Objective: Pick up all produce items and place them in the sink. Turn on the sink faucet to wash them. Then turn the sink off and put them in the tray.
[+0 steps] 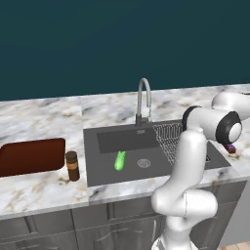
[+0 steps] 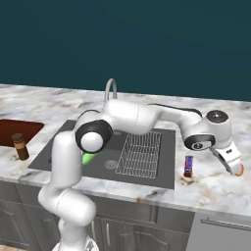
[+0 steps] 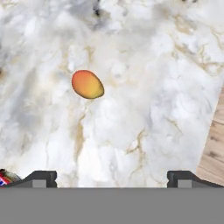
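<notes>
The green cucumber-like produce item (image 1: pixel 119 160) lies in the dark grey sink (image 1: pixel 102 168), left of the drain; it also peeks out behind my arm (image 2: pixel 88 158). The orange-yellow fruit (image 3: pixel 87 84) rests on the marble counter to the right of the sink, and a sliver of it (image 2: pixel 240 170) shows past my hand. My gripper (image 3: pixel 111 178) hangs above the fruit, open, with nothing between its fingertips (image 3: pixel 41 178). The sink faucet (image 1: pixel 143 100) arches over the basin's back edge. The reddish-brown tray (image 1: pixel 29 156) sits at the far left.
A brown jar (image 1: pixel 72 166) stands between tray and sink. A purple-red bar (image 2: pixel 188 166) lies on the counter just right of the sink, close to my hand. A wire rack (image 2: pixel 142 152) fills the sink's right side. The counter edge and wood floor (image 3: pixel 214 148) lie beside the fruit.
</notes>
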